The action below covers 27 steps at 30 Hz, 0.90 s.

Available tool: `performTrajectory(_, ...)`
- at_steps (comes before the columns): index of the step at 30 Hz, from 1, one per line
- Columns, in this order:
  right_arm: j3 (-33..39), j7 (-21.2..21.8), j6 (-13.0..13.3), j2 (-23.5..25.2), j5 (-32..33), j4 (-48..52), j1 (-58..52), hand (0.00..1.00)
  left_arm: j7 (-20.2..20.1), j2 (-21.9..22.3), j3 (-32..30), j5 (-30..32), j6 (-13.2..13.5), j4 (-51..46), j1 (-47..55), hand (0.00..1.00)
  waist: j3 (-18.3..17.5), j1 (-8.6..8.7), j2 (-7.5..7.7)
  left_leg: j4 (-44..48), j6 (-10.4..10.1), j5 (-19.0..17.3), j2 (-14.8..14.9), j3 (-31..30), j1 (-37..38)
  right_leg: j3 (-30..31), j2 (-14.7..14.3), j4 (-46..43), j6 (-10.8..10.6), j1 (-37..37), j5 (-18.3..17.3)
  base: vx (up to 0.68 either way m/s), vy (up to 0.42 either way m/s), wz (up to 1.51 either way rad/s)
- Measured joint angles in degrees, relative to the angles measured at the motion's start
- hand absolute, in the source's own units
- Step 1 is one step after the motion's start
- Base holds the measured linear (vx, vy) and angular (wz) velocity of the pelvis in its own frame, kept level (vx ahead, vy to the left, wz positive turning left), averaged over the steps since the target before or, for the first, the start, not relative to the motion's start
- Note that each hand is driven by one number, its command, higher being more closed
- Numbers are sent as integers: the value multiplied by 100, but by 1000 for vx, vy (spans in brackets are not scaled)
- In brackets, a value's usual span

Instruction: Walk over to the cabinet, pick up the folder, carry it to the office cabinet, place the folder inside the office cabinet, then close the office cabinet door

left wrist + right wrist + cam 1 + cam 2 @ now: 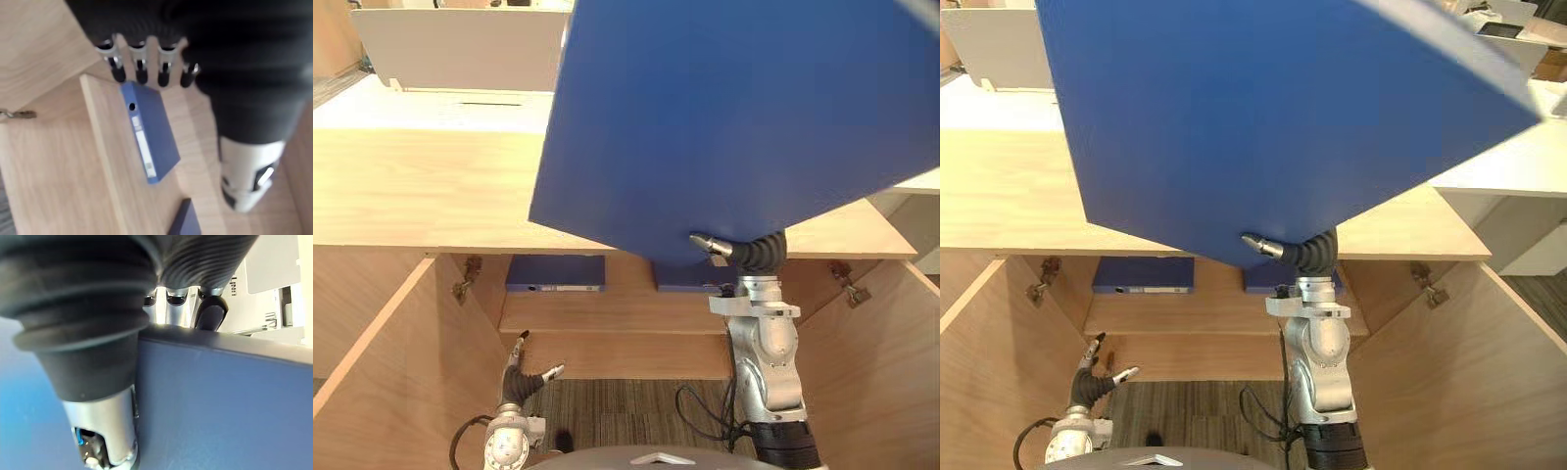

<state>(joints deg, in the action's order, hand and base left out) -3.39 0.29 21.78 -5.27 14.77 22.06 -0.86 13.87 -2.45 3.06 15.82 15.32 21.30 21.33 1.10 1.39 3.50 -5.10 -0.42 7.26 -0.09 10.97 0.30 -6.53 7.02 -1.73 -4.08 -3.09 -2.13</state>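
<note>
A large blue folder (734, 117) is held up high, close in front of the camera, and it covers much of the cabinet top (411, 186). My right hand (744, 251) is shut on its lower edge, thumb on the near face. In the right wrist view the fingers (211, 313) hook over the folder's edge (220, 401). My left hand (524, 377) hangs low in front of the open wooden cabinet, fingers straight and holding nothing. Its wrist view looks past the fingertips (142, 73) into the cabinet.
Two more blue folders (555, 272) (685, 276) lie flat on the inner shelf (607, 313). Both cabinet doors stand open, one at the left (372, 362) and one at the right (891, 372). White desks (450, 49) stand behind the cabinet.
</note>
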Motion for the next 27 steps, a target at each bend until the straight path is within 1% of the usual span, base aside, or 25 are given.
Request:
performTrajectory(3,-76,89,99,-1,131,186,-189,100,-55,-57,62,0,-42,289,-65,0,4,20,8,0,-7,-26,0,49,48,79,3,-13,1,0,0,12,11,-15)
performTrajectory(9,-110,230,89,-13,164,178,-609,100,-62,-110,156,0,-56,775,-271,0,10,82,0,0,-3,-59,-2,201,82,223,7,-83,1,82,0,8,13,-14)
performTrajectory(13,-295,292,60,-172,173,136,-821,100,-113,-163,230,7,-57,1001,-324,0,18,155,-15,0,-16,-99,9,337,146,321,8,-99,15,98,10,12,10,-18)
performTrajectory(14,-414,323,57,-248,173,16,-822,100,-158,-237,319,9,-57,1092,-361,0,19,194,-16,0,-34,-110,34,372,170,368,3,-102,18,98,12,12,0,-17)
performTrajectory(16,-560,402,44,-292,140,-269,-832,100,-190,-338,415,21,-57,1163,-403,0,23,201,-26,1,-48,-129,60,448,201,437,-23,-101,31,104,19,7,-7,-19)
performTrajectory(17,-595,453,30,-295,89,-505,-838,100,-191,-358,429,23,-56,1262,-470,0,51,201,-73,1,-34,-141,70,461,203,432,-35,-59,55,93,35,5,-10,-13)
performTrajectory(18,-610,455,9,-299,54,-607,-840,100,-191,-365,434,24,-56,1329,-515,0,27,199,-36,1,-30,-144,76,461,201,431,-40,-41,64,89,42,4,-7,-5)
performTrajectory(19,-661,450,-59,-317,-15,-788,-843,100,-192,-386,444,32,-56,1400,-549,0,59,200,-88,1,-9,-159,77,462,194,429,-45,-23,72,89,46,0,0,0)
performTrajectory(21,-731,446,-109,-323,-199,-997,-856,100,-193,-431,468,71,-56,1490,-560,0,51,199,-76,2,-10,-168,78,462,192,429,-47,5,78,81,50,0,0,0)
performTrajectory(22,-741,435,-134,-325,-335,-1104,-860,100,-194,-452,481,75,-57,1569,-570,0,73,194,-111,2,-16,-177,76,462,188,428,-46,24,81,76,52,0,0,0)
performTrajectory(23,-750,421,-135,-326,-418,-1168,-860,100,-195,-458,482,75,-56,1597,-568,0,73,194,-109,2,-18,-181,76,462,189,428,-44,31,83,73,53,32,5,0)
performTrajectory(25,-819,341,-163,-326,-831,-1404,-863,100,-208,-495,486,75,-56,1694,-571,0,93,190,-142,3,-17,-211,71,461,190,427,-40,61,84,58,54,41,4,0)
performTrajectory(26,-850,299,-170,-326,-919,-1466,-865,100,-208,-505,487,78,-56,1741,-584,0,94,187,-143,3,-21,-214,71,461,191,426,-40,69,83,55,54,62,-2,-1)
performTrajectory(27,-938,197,-175,-326,-1205,-1606,-860,100,-208,-540,496,99,-56,1837,-597,0,97,179,-146,3,-36,-225,72,461,190,425,-41,89,78,50,51,56,-5,-2)
